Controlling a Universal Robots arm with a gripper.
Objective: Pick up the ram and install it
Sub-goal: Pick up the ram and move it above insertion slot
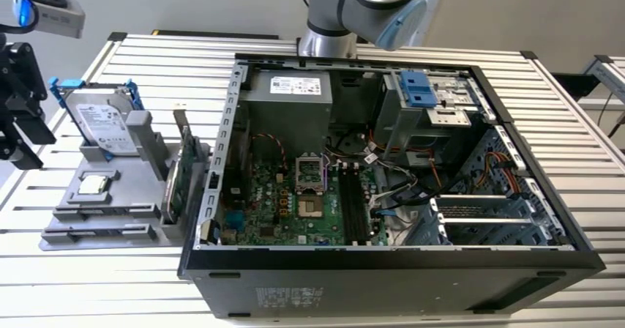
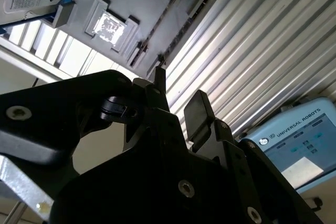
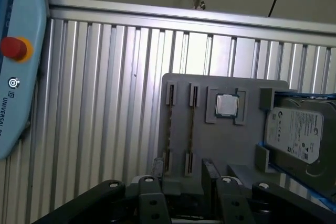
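Ram, a thin green circuit-board stick (image 3: pixel 169 129), stood edgewise in the grey plastic holder (image 3: pixel 220 145) at nine o'clock from the black computer case (image 1: pixel 391 258). The black gripper (image 3: pixel 182 167) hung nearby, jaws apart and empty.

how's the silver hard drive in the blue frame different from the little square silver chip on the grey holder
The silver hard drive in the blue frame is much larger and oblong, while the small square silver chip is compact. The hard drive leans propped up at a slant, and the chip lies flat in a recess. Both have silvery tops and sit on the grey holder.
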